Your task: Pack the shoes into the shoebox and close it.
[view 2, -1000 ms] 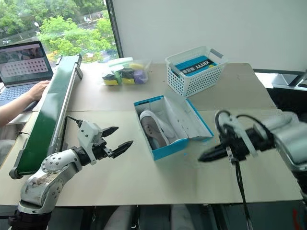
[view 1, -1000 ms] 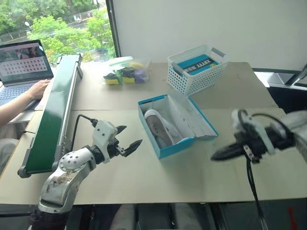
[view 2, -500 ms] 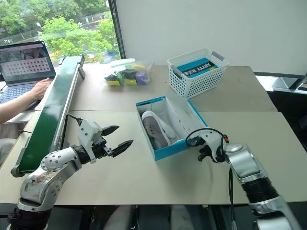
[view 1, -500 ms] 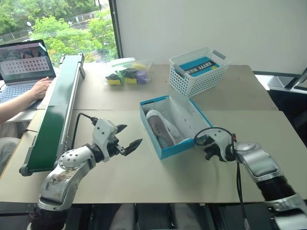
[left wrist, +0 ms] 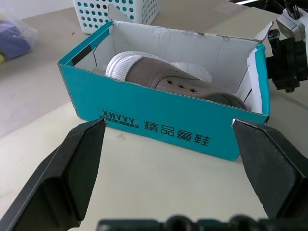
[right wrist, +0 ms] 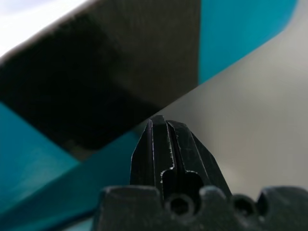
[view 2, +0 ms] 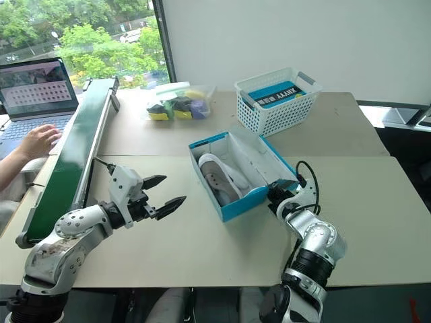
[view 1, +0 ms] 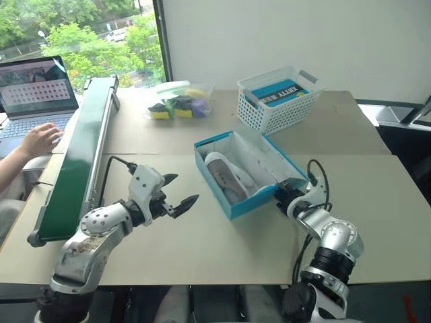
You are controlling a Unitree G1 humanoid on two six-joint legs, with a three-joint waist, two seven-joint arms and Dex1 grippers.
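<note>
Two arms over a beige table (view 1: 202, 256) in the head views: left gripper (view 1: 180, 195) hanging above the tabletop with its black fingers spread wide and empty, pointed toward the shoebox (view 1: 232, 208) a little way off; right gripper (view 1: 281, 196) pressed up against the box's near right corner, fingers together, holding nothing as far as can be seen. Open blue box set at a slant mid-table, white inside, with a grey-brown shoe (view 1: 224, 176) lying in it, pale sole showing; a second shoe possibly beside it, hard to tell. Behind, a white lattice basket (view 1: 277, 102) and a clear bag of small items (view 1: 176, 101); to the left, a long green rail (view 1: 74, 161), a laptop (view 1: 35, 87) and a person's hand (view 1: 39, 140) on it. From the left wrist: wide-parted fingers (left wrist: 72, 168) framing the box's printed long side, shoe inside, right gripper at the far corner. From the right wrist: closed fingertips (right wrist: 171, 149) right at a blue box face, contact uncertain.
</note>
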